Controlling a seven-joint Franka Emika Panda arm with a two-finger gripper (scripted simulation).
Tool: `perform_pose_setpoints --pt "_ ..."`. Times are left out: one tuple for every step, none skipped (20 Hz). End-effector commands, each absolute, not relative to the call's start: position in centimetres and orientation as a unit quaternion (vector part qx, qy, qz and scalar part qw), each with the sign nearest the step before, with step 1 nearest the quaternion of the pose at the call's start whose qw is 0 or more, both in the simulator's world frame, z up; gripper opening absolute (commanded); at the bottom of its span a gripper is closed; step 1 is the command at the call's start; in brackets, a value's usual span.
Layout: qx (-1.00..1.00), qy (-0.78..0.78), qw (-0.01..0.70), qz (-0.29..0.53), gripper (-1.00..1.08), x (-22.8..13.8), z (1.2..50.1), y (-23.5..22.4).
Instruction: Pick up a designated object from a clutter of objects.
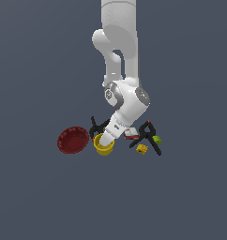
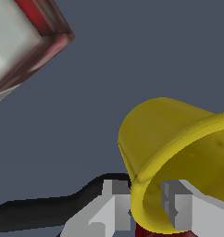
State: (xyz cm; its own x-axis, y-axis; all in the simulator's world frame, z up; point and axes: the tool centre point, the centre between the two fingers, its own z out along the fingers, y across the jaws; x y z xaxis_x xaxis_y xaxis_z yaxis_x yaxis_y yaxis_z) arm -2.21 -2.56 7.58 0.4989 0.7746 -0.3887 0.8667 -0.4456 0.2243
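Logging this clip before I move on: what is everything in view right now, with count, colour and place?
Cup: one, yellow, centre, gripper at its rim.
Bowl: one, dark red, on the exterior view's left of the cup.
Clamps: two, black, one behind the cup, one on the exterior view's right.
Box: one, red and white, between the cup and the right clamp.
Block: one, yellow, by the right clamp.
Piece: one, green, beside that clamp.
Gripper: one finger inside the cup wall, one outside.

- yellow cup (image 2: 178,134) fills much of the wrist view, tapered side and rim facing the camera
- pincer (image 2: 146,210) straddles the cup's rim wall: one grey finger (image 2: 115,206) outside, the other inside the cup
- rim wall sits between the fingers, jaws apart around it
- red-white box (image 2: 26,41) corner at frame edge, well apart from cup
- black clamp (image 2: 44,208) beside the outer finger
- dark grey table (image 2: 132,60) behind
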Motion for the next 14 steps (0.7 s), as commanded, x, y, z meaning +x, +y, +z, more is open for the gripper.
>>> perform_pose_setpoints --pt "0.842 0.488 0.200 -0.115 -1.00 -2.2 7.6 -2.5" --pt "0.842 0.488 0.200 -0.115 -1.00 -2.2 7.7 -2.5" --pt "0.841 0.489 0.200 -0.115 -1.00 -2.1 7.8 -2.4" --pt "0.840 0.491 0.200 -0.114 -1.00 -2.0 8.0 -2.3" --pt "0.839 0.492 0.200 -0.113 -1.00 -1.9 8.3 -2.2" --pt "0.838 0.495 0.201 -0.113 -1.00 -1.7 8.6 -2.1" --pt "0.837 0.497 0.201 -0.112 -1.00 -1.5 8.9 -1.9" --pt "0.835 0.500 0.202 -0.110 -1.00 -1.3 9.3 -1.7" --pt "0.833 0.504 0.202 -0.109 -1.00 -1.1 9.8 -1.4" --pt "0.830 0.508 0.203 -0.108 -1.00 -0.9 10.3 -1.2" --pt "0.828 0.512 0.203 -0.106 -1.00 -0.6 10.9 -0.9" --pt "0.825 0.516 0.204 -0.104 -1.00 -0.3 11.5 -0.6" --pt "0.822 0.522 0.205 -0.102 -1.00 0.0 12.2 -0.2" --pt "0.818 0.527 0.206 -0.100 -1.00 0.4 13.0 0.2"
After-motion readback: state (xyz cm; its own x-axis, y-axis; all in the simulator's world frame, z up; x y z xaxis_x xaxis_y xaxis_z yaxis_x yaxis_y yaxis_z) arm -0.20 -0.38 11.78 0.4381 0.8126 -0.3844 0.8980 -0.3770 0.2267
